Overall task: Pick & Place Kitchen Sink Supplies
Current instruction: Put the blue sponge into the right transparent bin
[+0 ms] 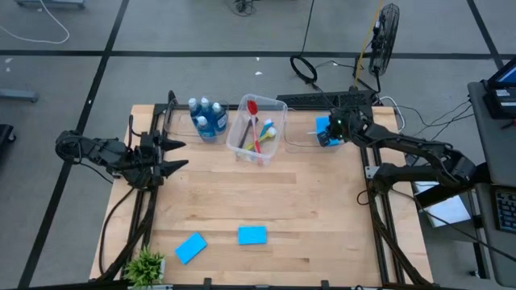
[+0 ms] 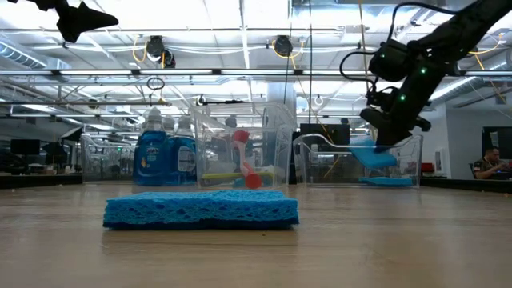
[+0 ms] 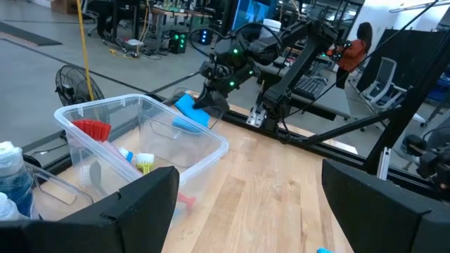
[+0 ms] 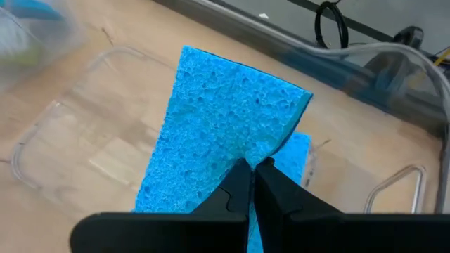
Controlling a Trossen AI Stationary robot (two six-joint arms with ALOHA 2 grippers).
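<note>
Sponge [image 4: 225, 133] hung pinched in the right pincer [image 4: 253, 172] above the clear bin [image 1: 297, 133] at the table's [image 1: 322, 209] far right edge.
Its fingers were clamped tight on that tilted sponge, and a second sponge [image 2: 386, 181] lay flat inside the bin below it. Two more sponges lay on the open near half of the table, one [image 1: 190, 248] angled near the potted plant [image 1: 146, 264], the other [image 1: 252, 234] just right of it, with bare wood all around. Four soap bottles [image 1: 207, 117] stood at the far edge, beside a middle bin [image 1: 239, 145] holding several brushes [image 1: 256, 129]. The left pincer [image 1: 173, 155] hovered wide and empty over the table's left edge, well apart from everything.
</note>
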